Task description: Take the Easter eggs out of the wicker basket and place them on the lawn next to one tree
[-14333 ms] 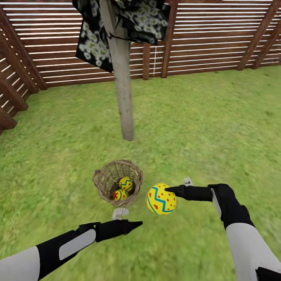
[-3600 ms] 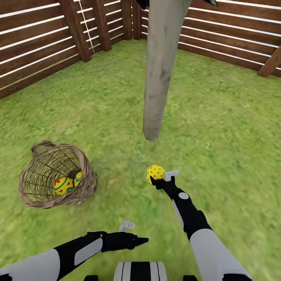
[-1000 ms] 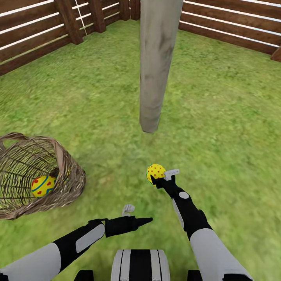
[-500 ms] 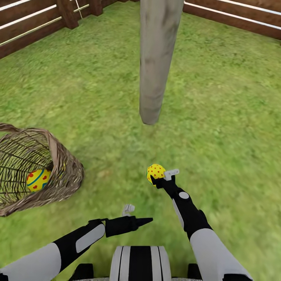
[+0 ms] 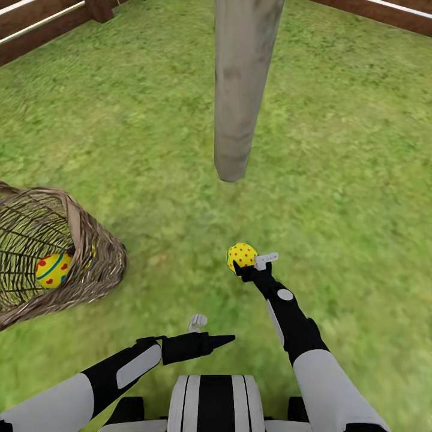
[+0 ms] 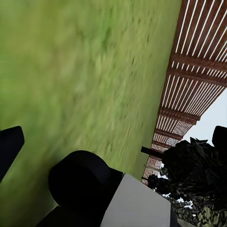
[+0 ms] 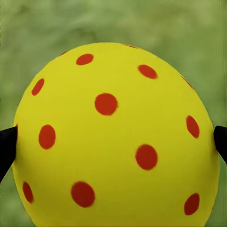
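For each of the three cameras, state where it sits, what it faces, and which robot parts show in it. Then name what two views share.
Head view: on the robot's head, looking down over the lawn, tree trunk and wicker basket; both arms show.
Left wrist view: on the left arm, looking along blurred grass to a slatted fence; a dark fingertip shows.
Right wrist view: on the right arm, facing the dotted egg between the right gripper fingertips.
Shared: the dotted egg appears in the head and right wrist views.
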Controlling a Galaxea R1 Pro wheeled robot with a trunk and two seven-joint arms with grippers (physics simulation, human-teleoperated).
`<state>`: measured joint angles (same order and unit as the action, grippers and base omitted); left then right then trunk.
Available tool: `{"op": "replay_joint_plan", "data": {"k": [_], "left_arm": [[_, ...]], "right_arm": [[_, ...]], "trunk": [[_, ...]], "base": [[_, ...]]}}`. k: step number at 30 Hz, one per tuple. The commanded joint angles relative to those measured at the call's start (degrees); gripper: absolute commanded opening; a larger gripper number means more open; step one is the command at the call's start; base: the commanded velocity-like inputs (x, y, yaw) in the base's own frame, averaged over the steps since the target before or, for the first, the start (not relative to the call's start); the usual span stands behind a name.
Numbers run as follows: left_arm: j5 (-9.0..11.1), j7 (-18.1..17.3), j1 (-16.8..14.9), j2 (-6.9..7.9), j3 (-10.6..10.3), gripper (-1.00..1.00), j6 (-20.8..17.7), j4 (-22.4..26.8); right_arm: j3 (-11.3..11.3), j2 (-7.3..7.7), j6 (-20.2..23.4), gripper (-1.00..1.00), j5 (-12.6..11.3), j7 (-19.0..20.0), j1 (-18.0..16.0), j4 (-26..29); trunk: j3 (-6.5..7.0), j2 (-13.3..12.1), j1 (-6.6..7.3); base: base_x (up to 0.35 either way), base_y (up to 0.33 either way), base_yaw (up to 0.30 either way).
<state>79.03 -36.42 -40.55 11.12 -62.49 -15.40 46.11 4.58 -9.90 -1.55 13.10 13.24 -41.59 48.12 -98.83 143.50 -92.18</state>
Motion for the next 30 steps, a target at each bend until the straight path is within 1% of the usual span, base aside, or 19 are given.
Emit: {"op": "replay_joint_plan", "data": {"k": [1,2,5,8,10,12,18,21,23,24,25,27,29,30], "left_arm": [[0.6,-0.06,-0.06,0.04,-0.18,1.0,-0.39,-0.02],[0.6,-0.06,-0.06,0.04,-0.18,1.0,-0.36,-0.04],[0.6,0.01,-0.06,0.04,-0.18,1.0,-0.33,-0.06],[0.6,-0.03,-0.06,0.04,-0.18,1.0,-0.33,-0.06],[0.6,-0.02,-0.06,0.04,-0.18,1.0,-0.33,-0.06],[0.6,-0.04,-0.06,0.04,-0.18,1.0,-0.33,-0.06],[0.6,-0.05,-0.06,0.04,-0.18,1.0,-0.33,-0.02],[0.6,-0.06,-0.06,0.04,-0.18,1.0,-0.33,0.02],[0.6,-0.06,-0.06,0.04,-0.18,1.0,-0.33,0.01],[0.6,-0.06,-0.06,0.04,-0.18,1.0,-0.33,0.02],[0.6,-0.06,-0.06,0.04,-0.18,1.0,-0.33,-0.01],[0.6,-0.06,-0.06,0.04,-0.18,1.0,-0.33,-0.03],[0.6,-0.06,-0.06,0.05,-0.18,1.0,-0.33,0.01],[0.6,-0.06,-0.06,0.04,-0.18,1.0,-0.33,0.02]], "right_arm": [[0.51,-0.1,0.06,-1.0,0.77,0.45,-0.01,-3.22],[0.56,-0.1,0.72,-1.0,0.78,0.5,-0.01,-2.04],[0.56,-0.1,5.59,-1.0,0.78,0.56,-0.04,0.45],[0.59,-0.1,11.46,-1.0,0.77,0.56,-0.04,4.9],[0.6,-0.1,14.84,-1.0,0.77,0.56,-0.04,6.35],[0.6,-0.1,15.7,-1.0,0.78,0.56,-0.03,6.52],[0.52,-0.1,16.01,-1.0,0.71,0.56,-0.01,6.57],[0.44,-0.1,16.86,-1.0,0.7,0.56,0.0,6.73],[0.43,-0.1,17.13,-1.0,0.7,0.59,0.01,7.68],[0.4,-0.1,18.26,-1.0,0.64,0.62,-0.02,8.24],[0.36,-0.1,20.46,-1.0,0.64,0.63,-0.04,8.84],[0.35,-0.1,21.78,-1.0,0.61,0.63,-0.03,9.91],[0.37,-0.1,22.07,-1.0,0.61,0.6,-0.03,10.15],[0.39,-0.1,22.13,1.0,0.61,0.6,-0.03,10.15]], "trunk": [[-0.03,0.01,-0.01],[-0.03,0.01,-0.01],[-0.03,0.01,-0.01],[-0.03,0.01,-0.01],[-0.03,0.01,-0.01],[-0.03,0.01,-0.01],[-0.03,0.01,-0.01],[-0.03,0.01,-0.01],[-0.03,0.01,-0.01],[-0.03,0.01,-0.01],[-0.03,0.01,-0.01],[-0.03,0.01,-0.01],[-0.03,0.01,-0.01],[-0.03,0.01,-0.01]], "base": [[0.0,0.0,0.0],[0.0,0.0,0.0],[0.0,0.0,0.0],[0.0,0.0,0.0],[0.0,0.0,0.0],[0.0,0.0,0.0],[0.0,0.0,0.0],[0.0,0.0,0.0],[0.0,0.0,0.0],[0.0,0.0,0.0],[0.0,0.0,0.0],[0.0,0.0,0.0],[0.0,0.0,0.0],[0.0,0.0,0.0]]}}
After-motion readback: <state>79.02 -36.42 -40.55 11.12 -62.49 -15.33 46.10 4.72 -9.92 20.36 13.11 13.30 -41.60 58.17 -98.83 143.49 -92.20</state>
